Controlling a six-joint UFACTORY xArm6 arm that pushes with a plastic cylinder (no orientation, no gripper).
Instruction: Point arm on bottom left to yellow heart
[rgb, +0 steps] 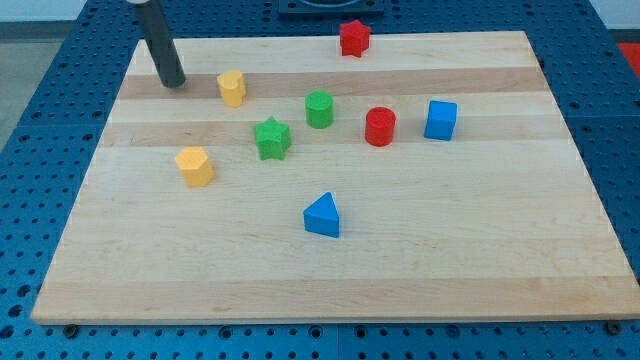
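Note:
The yellow heart block (232, 88) lies on the wooden board (330, 270) near the view's top left. My tip (173, 82) rests on the board just left of the yellow heart, a short gap away, at about the same height in the view. It touches no block. The dark rod rises from the tip toward the view's top edge.
A yellow hexagon-like block (195, 166) lies below the tip. A green star (271, 138), green cylinder (319, 109), red cylinder (380, 127), blue cube (440, 120), blue triangle (322, 215) and red star (354, 38) are spread over the board.

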